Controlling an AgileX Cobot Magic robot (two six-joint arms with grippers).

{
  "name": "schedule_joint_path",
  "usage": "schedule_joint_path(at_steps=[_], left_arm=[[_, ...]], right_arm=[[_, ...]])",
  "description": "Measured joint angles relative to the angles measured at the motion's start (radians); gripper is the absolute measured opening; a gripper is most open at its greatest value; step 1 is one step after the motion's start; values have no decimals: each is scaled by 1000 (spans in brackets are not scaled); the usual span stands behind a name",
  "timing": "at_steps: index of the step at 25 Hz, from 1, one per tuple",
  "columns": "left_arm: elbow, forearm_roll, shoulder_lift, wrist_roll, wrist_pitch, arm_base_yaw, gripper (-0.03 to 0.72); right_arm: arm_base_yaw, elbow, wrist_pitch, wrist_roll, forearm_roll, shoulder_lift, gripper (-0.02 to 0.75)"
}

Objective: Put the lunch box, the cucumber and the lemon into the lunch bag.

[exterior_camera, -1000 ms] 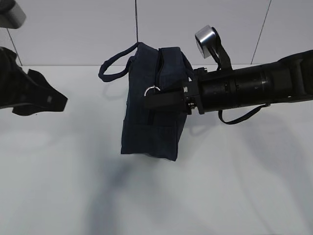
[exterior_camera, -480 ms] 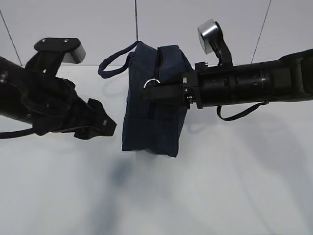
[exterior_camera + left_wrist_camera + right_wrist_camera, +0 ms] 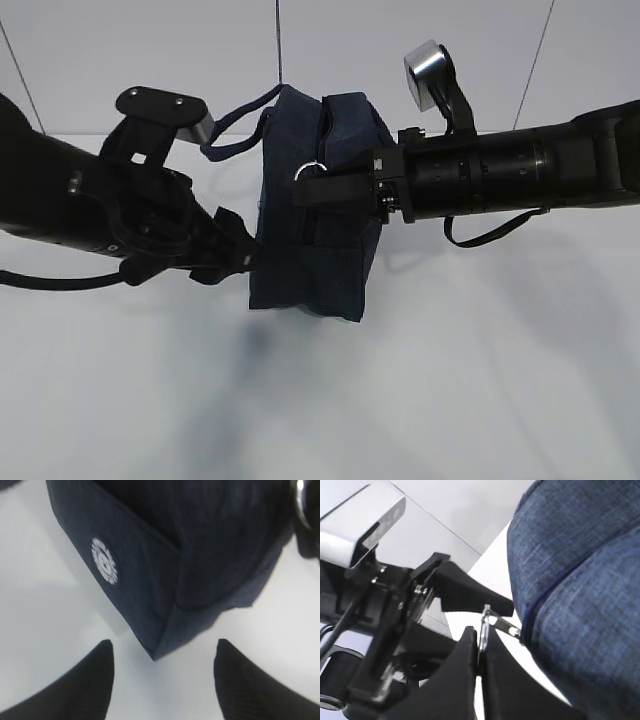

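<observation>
The dark navy lunch bag (image 3: 315,215) hangs above the white table (image 3: 450,380), its loop handles out to both sides. My right gripper (image 3: 305,192) comes in from the right and is shut on the bag's metal ring pull (image 3: 312,172); the right wrist view shows the ring (image 3: 484,630) pinched between the two fingers. My left gripper (image 3: 248,258) is open at the bag's lower left side. In the left wrist view its fingertips (image 3: 102,655) flank the bag's bottom corner (image 3: 155,652), below the round white logo (image 3: 105,561). The lunch box, cucumber and lemon are out of view.
A light wall with dark seams (image 3: 278,40) rises behind the table. One handle loop (image 3: 232,130) lies to the bag's back left, a black cable hangs under my right arm.
My left arm has swung in from the far left to the bag's lower left side. My right gripper stays shut on the ring pull and has lifted slightly.
</observation>
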Motion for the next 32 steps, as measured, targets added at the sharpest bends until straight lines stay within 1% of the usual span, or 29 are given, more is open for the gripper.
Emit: schedule_joint_path(at_steps=[7, 13, 16, 21, 32], left_arm=[[0, 15, 69, 20, -145, 0, 456], [0, 58, 120, 23, -236, 0, 456], [0, 91, 138, 23, -243, -3, 456], [0, 150, 140, 25, -261, -48, 455], [0, 152, 132, 25, -289, -55, 438]], right_arm=[[0, 0, 0, 2, -2, 0, 1], [0, 0, 0, 9, -5, 0, 1], [0, 0, 0, 15, -6, 0, 1], [0, 0, 0, 21, -6, 0, 1], [0, -6, 0, 38, -4, 0, 1]])
